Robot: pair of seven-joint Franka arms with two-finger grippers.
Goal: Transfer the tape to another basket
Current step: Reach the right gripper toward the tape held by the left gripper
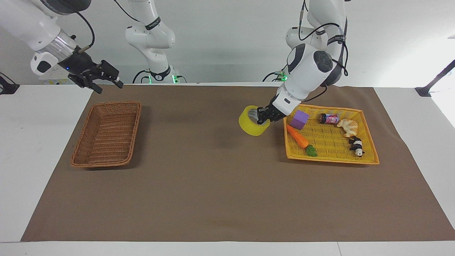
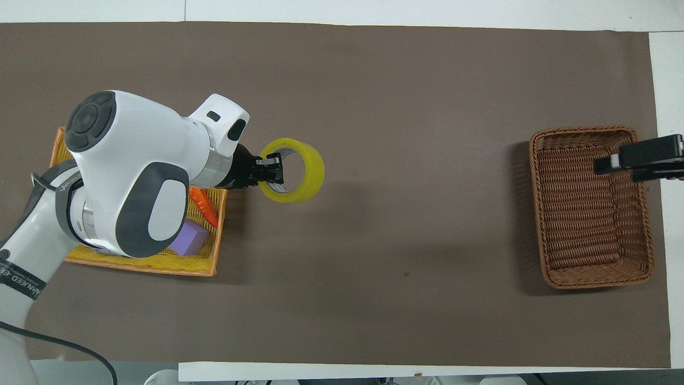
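Tape [image 1: 253, 124] is held by the left gripper [image 1: 262, 116], closed over its wall, one finger in the core, above the mat beside the yellow basket [image 1: 366, 160]. It seems light, stiff, somewhat slippery; this wall grip is judged suitable. The right gripper [image 1: 106, 76] moves open over the brown basket's edge.

The left arm [image 2: 21, 283] band reads partly "ANUEED".
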